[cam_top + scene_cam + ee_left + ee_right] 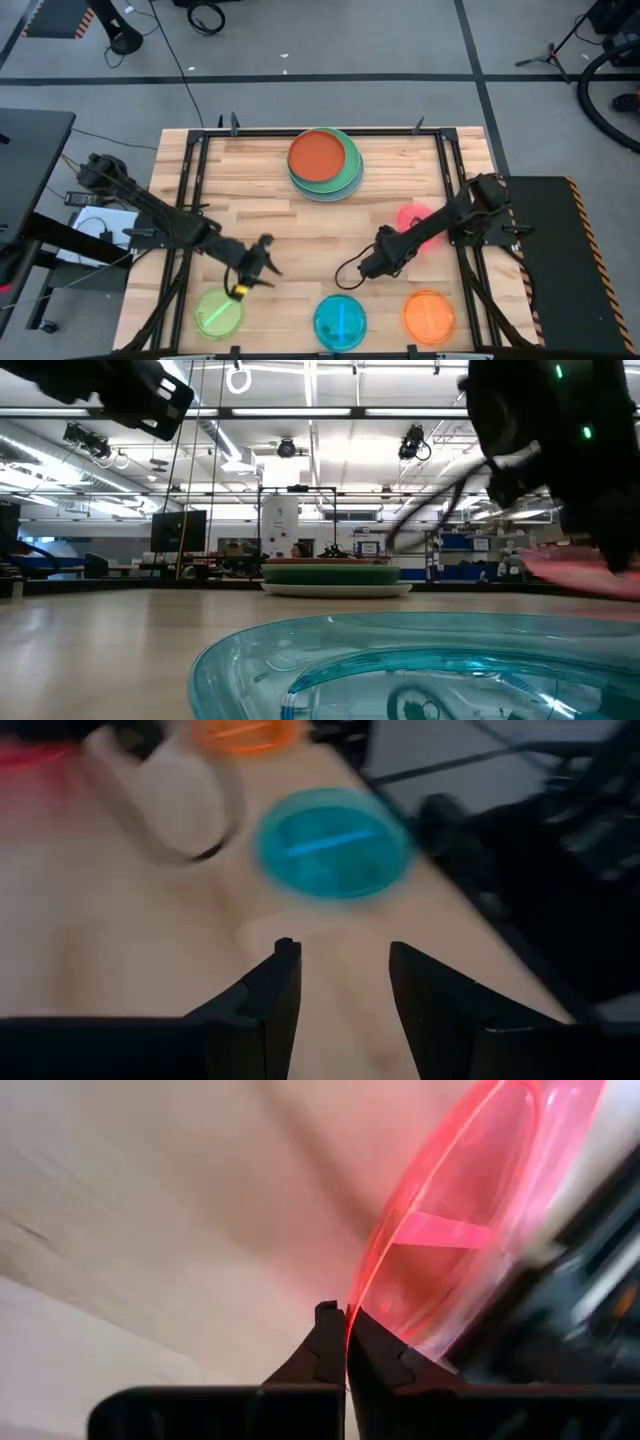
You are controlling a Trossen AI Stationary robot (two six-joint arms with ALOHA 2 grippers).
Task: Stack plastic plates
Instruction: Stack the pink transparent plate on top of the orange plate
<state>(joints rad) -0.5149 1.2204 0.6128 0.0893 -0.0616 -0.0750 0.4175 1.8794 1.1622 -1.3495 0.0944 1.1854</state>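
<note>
The wooden table fills the centre of the high view. At its upper middle stands a stack of round plastic plates, with an orange-red plate on top and green and pale blue rims showing beneath it. Along the lower edge lie three small translucent plates, well apart from one another: a lime plate at lower left, a cyan plate at lower centre, and an orange plate at lower right.

The right gripper, at the right of centre in the high view, has its fingers closed on the rim of a translucent pink-red plate, which sits tilted at the middle right.

The left gripper is at lower left of centre, just beside the lime plate, fingers apart and holding nothing; its wrist view shows the cyan plate ahead.
</note>
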